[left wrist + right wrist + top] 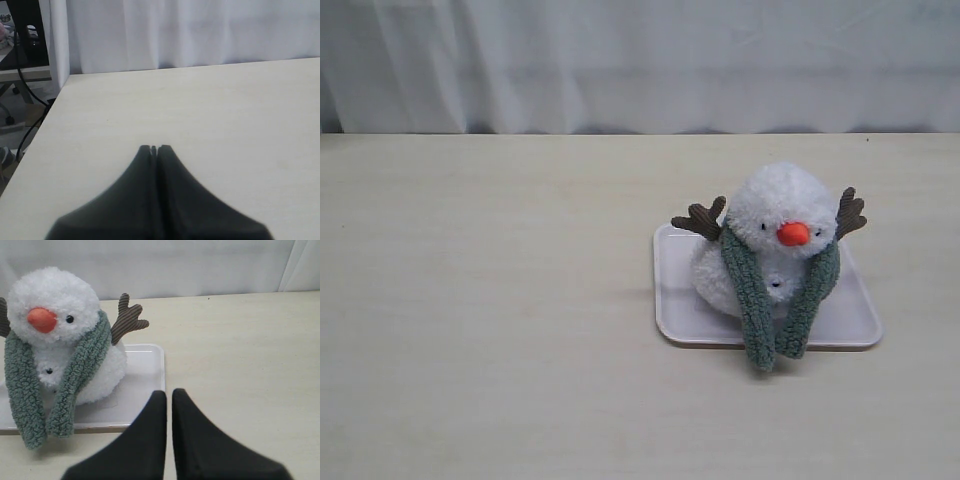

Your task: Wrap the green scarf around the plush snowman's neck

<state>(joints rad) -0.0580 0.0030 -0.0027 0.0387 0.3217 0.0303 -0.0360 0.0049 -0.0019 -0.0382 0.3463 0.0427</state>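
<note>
Find the plush snowman (775,205) seated upright on a white tray (672,300), right of the middle of the table (480,320) and nearer the edge away from the curtain (620,60). Note the green scarf (752,300) already passed behind the plush snowman's neck (775,260), both ends hanging down the front side by side, uncrossed, tips reaching past the tray's rim. Judged as draped rather than wrapped, with one crossing of the ends probably left to do.

Left hand (154,148): pressed shut, holding nothing, over bare table near a corner, well apart from the toy. Right hand (169,394): likewise closed and empty, over the table just beside the tray, facing the snowman.

To finish well:
- Open the right hand first, then take one hanging end close to its tip, clear of the body.
- Pinch only the scarf, never the white fluff behind.
- Lift little, then carry the end across the chest and round toward the far side of the neck.
- Keep slack, so as not to drag the other end off or topple the light toy.
- Consider steadying the body with the left hand.
- Release only once laid snug against the neck.
</note>
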